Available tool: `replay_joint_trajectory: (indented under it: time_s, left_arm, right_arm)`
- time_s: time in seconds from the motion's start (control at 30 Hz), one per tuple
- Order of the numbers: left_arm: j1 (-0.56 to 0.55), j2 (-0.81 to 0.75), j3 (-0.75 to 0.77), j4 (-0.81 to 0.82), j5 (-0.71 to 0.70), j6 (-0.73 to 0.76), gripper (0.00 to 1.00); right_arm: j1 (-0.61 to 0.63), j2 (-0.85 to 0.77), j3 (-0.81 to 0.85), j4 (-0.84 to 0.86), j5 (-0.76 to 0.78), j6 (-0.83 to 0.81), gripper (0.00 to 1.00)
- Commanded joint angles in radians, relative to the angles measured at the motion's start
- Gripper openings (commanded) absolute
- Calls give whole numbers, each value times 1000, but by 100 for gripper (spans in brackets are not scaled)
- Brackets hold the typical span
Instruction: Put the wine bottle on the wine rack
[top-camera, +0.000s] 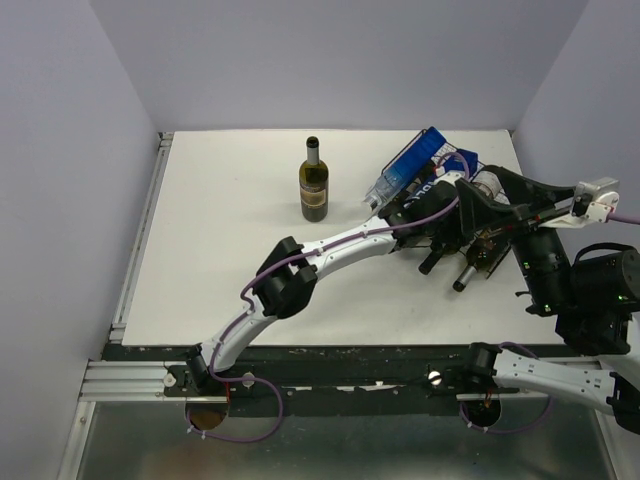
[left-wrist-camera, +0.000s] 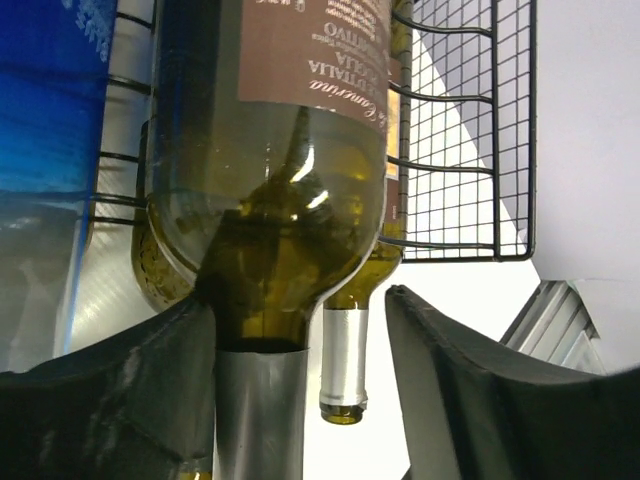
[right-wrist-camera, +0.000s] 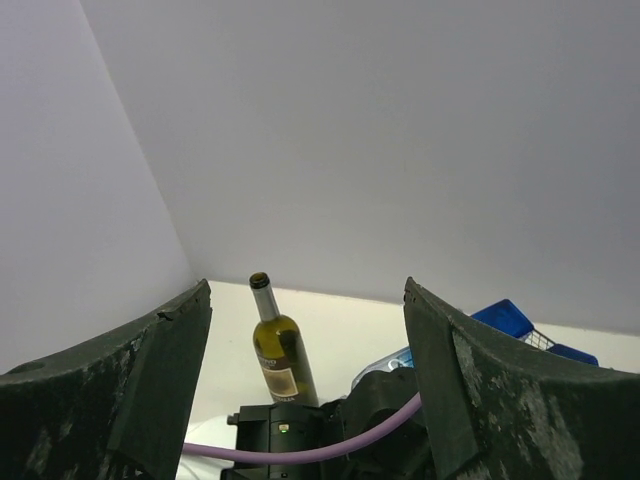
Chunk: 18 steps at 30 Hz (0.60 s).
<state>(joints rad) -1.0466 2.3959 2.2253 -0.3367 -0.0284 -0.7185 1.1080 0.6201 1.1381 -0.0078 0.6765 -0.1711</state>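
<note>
Near the middle of your top view, an upright wine bottle (top-camera: 314, 185) stood on the white table (top-camera: 220, 250), toward the far edge. It was well apart from both grippers & left of the wine rack (left-wrist-camera: 465, 130).

Your left arm reached across to that rack at the table's far right, w/ the left gripper (left-wrist-camera: 300, 330) at the rack's near side. In the left wrist view a blue pack (left-wrist-camera: 45, 90) lay at the rack's left. Next to it a lying wine bottle (left-wrist-camera: 270, 200) rested in the wire cradles, label facing the cam, neck pointing toward the gripper. Its foil neck (left-wrist-camera: 258, 410) sat betw. the fingers, right up against the pad on the view's left (left-wrist-camera: 110, 400), w/ a clear gap to the other pad (left-wrist-camera: 480, 400). So the jaws stood wide apart & weren't clamped on anything. Whether that one pad really pressed the foil, can't tell. A second bottle (left-wrist-camera: 345, 370) lay just beside & behind the first on the rack, neck hanging out the same way.

Further right, your right arm was raised off the table. The right gripper (right-wrist-camera: 306, 300) was spread wide w/ nothing betw. its fingers. It faced the back wall (right-wrist-camera: 400, 120), w/ the upright bottle in view below.
</note>
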Motion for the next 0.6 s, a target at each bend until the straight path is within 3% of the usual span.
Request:
replay_joint_trajectory:
  time_s: [0.0, 0.23, 0.57]
  left_arm:
    - [7, -93, -41, 97, 51, 45, 80]
    - [5, -194, -145, 134, 94, 88, 91]
    - [5, -421, -369, 238, 153, 120, 93]
  right_arm:
    - [9, 27, 61, -67, 51, 28, 84]
    - [9, 53, 110, -113, 77, 45, 84]
    - [9, 95, 164, -138, 92, 47, 84]
